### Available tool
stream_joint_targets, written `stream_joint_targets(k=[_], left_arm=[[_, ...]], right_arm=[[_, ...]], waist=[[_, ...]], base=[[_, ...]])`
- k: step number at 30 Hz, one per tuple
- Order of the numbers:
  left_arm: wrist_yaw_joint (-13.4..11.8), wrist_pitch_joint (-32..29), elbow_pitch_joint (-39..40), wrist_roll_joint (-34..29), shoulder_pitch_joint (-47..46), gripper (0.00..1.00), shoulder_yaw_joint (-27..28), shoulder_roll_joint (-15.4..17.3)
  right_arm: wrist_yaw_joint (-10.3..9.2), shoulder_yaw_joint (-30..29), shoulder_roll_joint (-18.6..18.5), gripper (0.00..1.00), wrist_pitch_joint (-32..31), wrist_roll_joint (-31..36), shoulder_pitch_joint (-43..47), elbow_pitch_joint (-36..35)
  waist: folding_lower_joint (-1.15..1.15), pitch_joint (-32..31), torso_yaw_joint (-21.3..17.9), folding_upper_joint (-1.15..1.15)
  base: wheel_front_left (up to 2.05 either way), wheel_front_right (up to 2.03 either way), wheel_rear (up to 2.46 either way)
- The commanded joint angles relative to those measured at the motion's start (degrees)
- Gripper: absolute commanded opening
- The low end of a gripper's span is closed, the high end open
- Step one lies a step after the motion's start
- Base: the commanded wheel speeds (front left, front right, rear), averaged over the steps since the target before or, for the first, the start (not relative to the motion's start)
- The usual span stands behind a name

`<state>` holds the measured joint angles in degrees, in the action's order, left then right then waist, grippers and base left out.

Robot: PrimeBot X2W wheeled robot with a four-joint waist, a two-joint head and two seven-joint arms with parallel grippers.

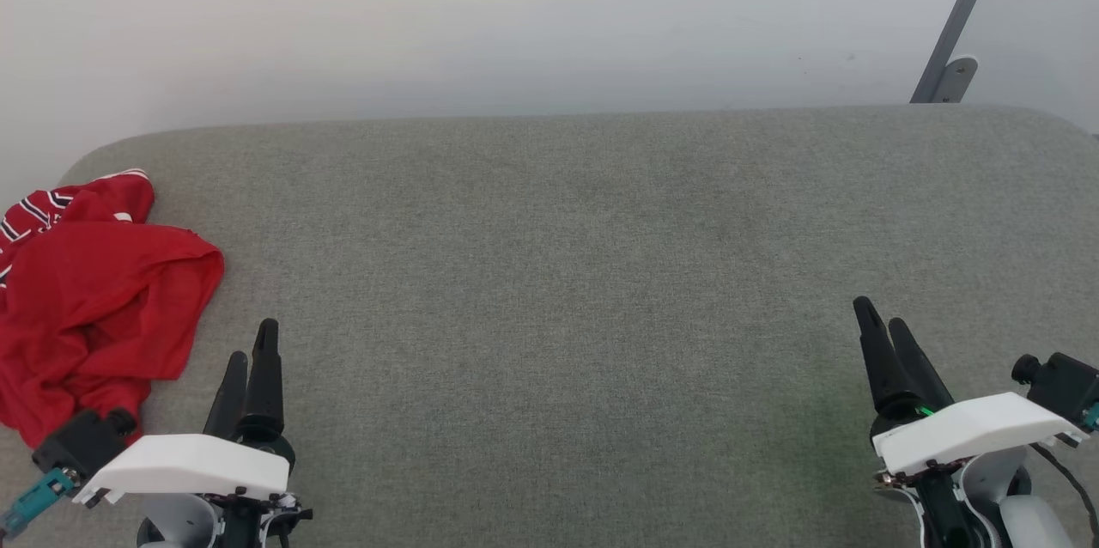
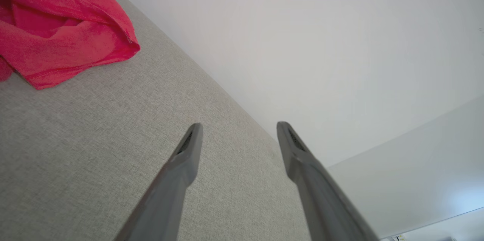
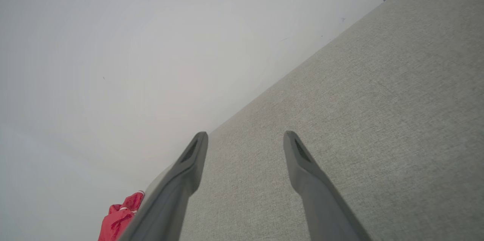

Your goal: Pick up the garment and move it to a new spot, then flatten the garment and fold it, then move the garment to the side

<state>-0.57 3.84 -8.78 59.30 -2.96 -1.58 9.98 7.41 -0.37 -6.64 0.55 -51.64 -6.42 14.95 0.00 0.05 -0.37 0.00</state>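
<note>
At the left end of the grey cushioned surface (image 1: pixel 601 256), the garment (image 1: pixel 94 299) lies crumpled in a red heap, with striped trim showing at its far edge. Near it is the left gripper (image 1: pixel 251 342), jaws apart. Well away, toward the right end, the right gripper (image 1: pixel 879 313) also has its jaws apart.

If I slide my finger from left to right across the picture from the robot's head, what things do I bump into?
red garment → left gripper → right gripper
</note>
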Motion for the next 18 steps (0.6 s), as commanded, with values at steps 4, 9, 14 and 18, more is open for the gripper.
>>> stream_joint_targets(k=[4,9,14,18], left_arm=[[0.42,0.92,0.90,-2.76,0.16,1.00,0.12,0.75],[0.88,1.87,0.69,-6.19,0.22,1.00,-0.04,0.91],[1.26,2.70,0.57,-9.37,0.50,1.00,-0.26,1.01],[1.44,3.40,0.73,-11.81,0.70,1.00,-0.33,1.07]], right_arm=[[0.09,0.30,-0.62,1.00,0.83,2.84,-1.32,-0.98],[0.10,0.76,-1.01,1.00,1.40,6.20,-1.47,-1.08],[0.10,1.05,-1.29,1.00,2.14,9.35,-1.63,-1.13],[0.10,1.28,-1.52,1.00,2.72,11.78,-1.74,-1.17]], waist=[[0.00,0.01,-0.02,0.00],[0.00,0.01,-0.07,0.00],[0.00,-0.01,-0.13,0.00],[0.00,-0.02,-0.16,0.00]], base=[[0.00,0.00,0.00],[0.00,0.00,0.00],[0.00,0.00,0.00],[0.00,0.00,0.00]])
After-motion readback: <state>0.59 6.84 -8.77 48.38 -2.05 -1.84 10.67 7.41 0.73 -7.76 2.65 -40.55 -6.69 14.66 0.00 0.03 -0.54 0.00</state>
